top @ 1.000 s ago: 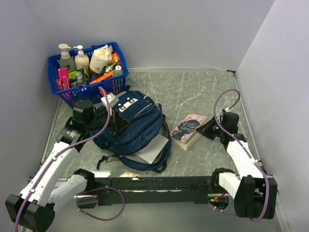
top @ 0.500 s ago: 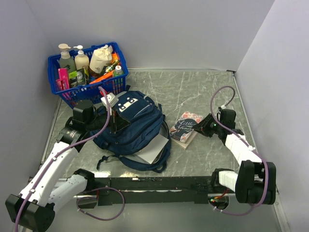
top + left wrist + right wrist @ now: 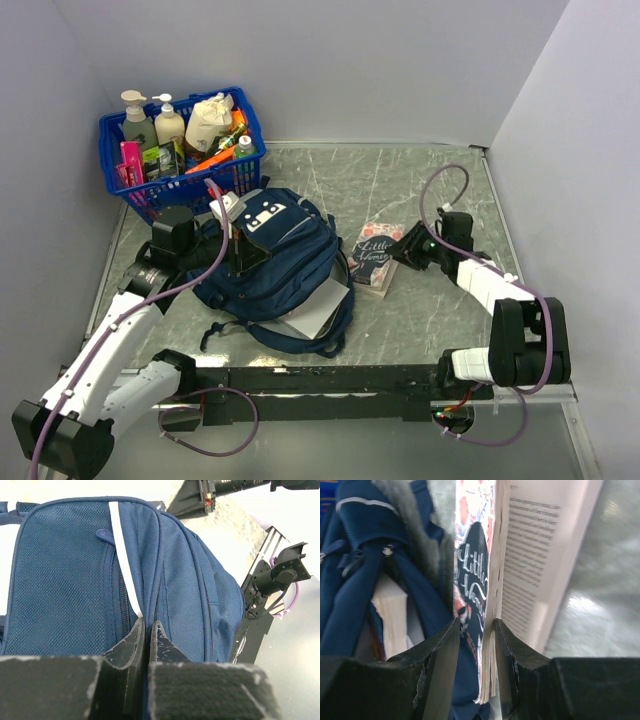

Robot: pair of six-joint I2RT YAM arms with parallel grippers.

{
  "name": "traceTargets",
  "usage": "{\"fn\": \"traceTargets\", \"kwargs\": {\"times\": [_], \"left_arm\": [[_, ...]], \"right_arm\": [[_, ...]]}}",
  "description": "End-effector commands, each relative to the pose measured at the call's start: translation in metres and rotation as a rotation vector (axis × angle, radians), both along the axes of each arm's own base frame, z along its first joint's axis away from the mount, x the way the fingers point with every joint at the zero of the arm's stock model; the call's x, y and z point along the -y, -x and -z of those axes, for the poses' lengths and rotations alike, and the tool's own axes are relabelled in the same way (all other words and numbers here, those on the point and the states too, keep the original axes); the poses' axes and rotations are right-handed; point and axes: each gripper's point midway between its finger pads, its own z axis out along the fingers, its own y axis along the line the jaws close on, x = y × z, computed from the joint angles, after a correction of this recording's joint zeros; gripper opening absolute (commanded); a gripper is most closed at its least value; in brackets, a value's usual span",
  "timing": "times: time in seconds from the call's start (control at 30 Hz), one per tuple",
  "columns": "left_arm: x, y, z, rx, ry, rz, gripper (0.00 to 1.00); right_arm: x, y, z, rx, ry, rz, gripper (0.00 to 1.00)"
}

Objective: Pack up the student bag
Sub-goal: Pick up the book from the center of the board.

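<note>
The student bag [image 3: 270, 265] is a navy backpack lying left of the table's middle, its opening facing right with a white book [image 3: 318, 310] sticking out. My left gripper [image 3: 240, 255] is shut on the bag's fabric; in the left wrist view its jaws [image 3: 148, 627] pinch a fold beside the white stripe [image 3: 125, 565]. My right gripper [image 3: 402, 252] is partly open around a floral paperback book [image 3: 372, 256] at the bag's right edge. In the right wrist view the jaws [image 3: 476, 630] stand open around part of the book [image 3: 530, 555], with the bag [image 3: 360, 545] just to the left.
A blue plastic basket [image 3: 130, 190] with bottles and tubes stands at the back left, just behind the bag. Grey walls close in the left, back and right sides. The marble tabletop [image 3: 420, 190] lies bare at the back right.
My right gripper has moved left with the book, a little closer to the bag's edge. The left arm and bag have not moved.
</note>
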Motion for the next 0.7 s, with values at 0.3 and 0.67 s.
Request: {"fn": "traceTargets", "kwargs": {"times": [0.3,0.67], "left_arm": [[0.01,0.007,-0.053,0.195,0.09,0.091,0.01],[0.009,0.01,-0.053,0.195,0.095,0.093,0.01]], "right_arm": [[-0.045,-0.03,-0.004,0.011,0.094,-0.138,0.42],[-0.044,-0.032,0.003,-0.036,0.234,-0.156,0.19]]}}
